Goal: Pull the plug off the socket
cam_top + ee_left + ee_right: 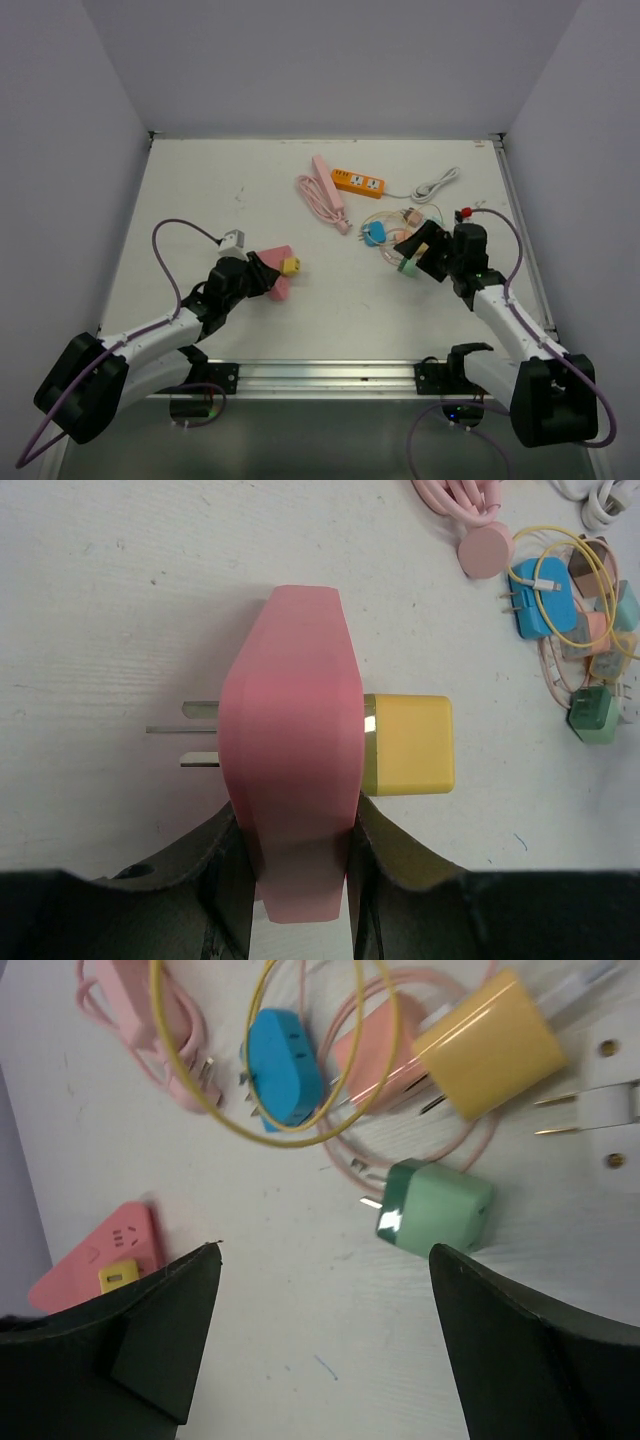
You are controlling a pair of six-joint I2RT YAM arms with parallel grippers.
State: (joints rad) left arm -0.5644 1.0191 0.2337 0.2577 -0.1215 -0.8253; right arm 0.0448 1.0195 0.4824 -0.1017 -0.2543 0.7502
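A pink wedge-shaped socket [295,730] is pinched at its narrow end by my left gripper [297,830], which is shut on it. A yellow plug [408,745] sits seated in the socket's right face, and metal prongs [195,730] stick out of its left side. From above, the socket [280,285] and plug [291,265] lie left of centre, at my left gripper [262,275]. My right gripper [418,250] hangs open over bare table with nothing between its fingers. A green plug [435,1222] lies loose just beyond its right finger.
A tangle of chargers and cables lies by the right gripper: a blue plug [283,1065], a yellow charger [490,1045] and pink and yellow cords. Farther back are an orange power strip [358,183], a pink power strip [328,185] and a white cable [437,185].
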